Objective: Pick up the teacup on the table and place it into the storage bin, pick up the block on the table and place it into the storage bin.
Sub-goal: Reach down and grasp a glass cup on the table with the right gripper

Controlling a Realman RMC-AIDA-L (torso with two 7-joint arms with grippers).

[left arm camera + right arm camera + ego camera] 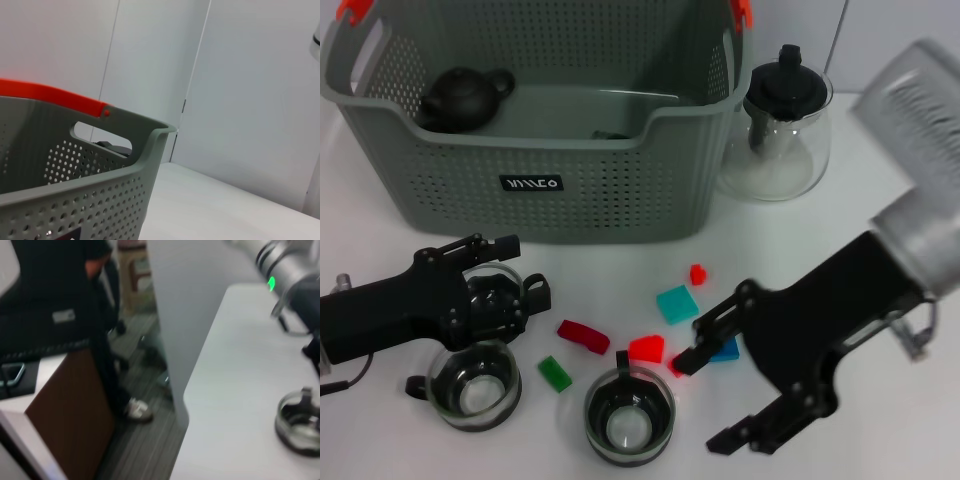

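In front of the storage bin (pixel 570 190), three glass teacups (pixel 473 383) and scattered coloured blocks (pixel 676 304) sit on the bench (pixel 880 230), the left end effector (pixel 510 275) spread above one teacup, the right end effector (pixel 715 400) spread beside the blocks

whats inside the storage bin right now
In the head view, the storage bin holds a dark teapot at its back left corner. A small dark item peeks above the front wall's dip; the wall covers most of it and the floor nearest the front.
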